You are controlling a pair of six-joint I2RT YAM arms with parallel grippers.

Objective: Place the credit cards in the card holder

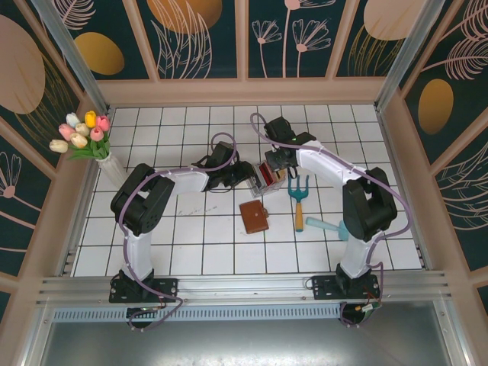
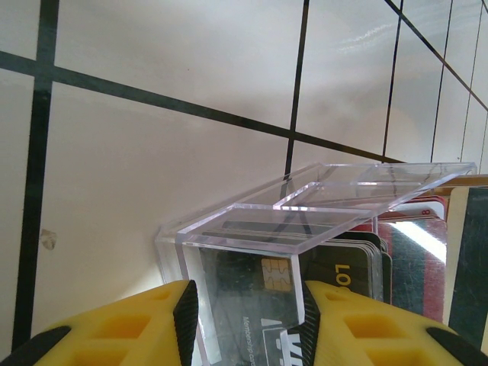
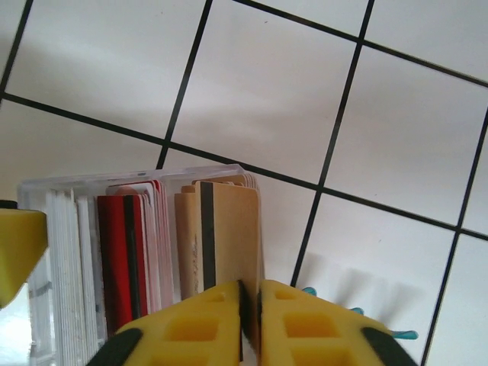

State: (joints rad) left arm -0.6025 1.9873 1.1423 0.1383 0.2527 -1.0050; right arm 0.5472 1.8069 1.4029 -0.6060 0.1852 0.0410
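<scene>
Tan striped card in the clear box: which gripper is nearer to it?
Right. The right gripper has its jaws pinched on the tan card; the left gripper is still open around the clear box at its opposite end, apart from that card.

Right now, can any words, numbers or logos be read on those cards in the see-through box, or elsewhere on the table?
"LO": yellow letters, cut off, on a dark card in the clear plastic box.
"Membership": small print on the grey chip card; the rest blurs.
"VI": big white letters low on that card, cut by the frame.
Tan card in the right gripper: a black stripe, no text.
Red cards: print too blurred.
</scene>
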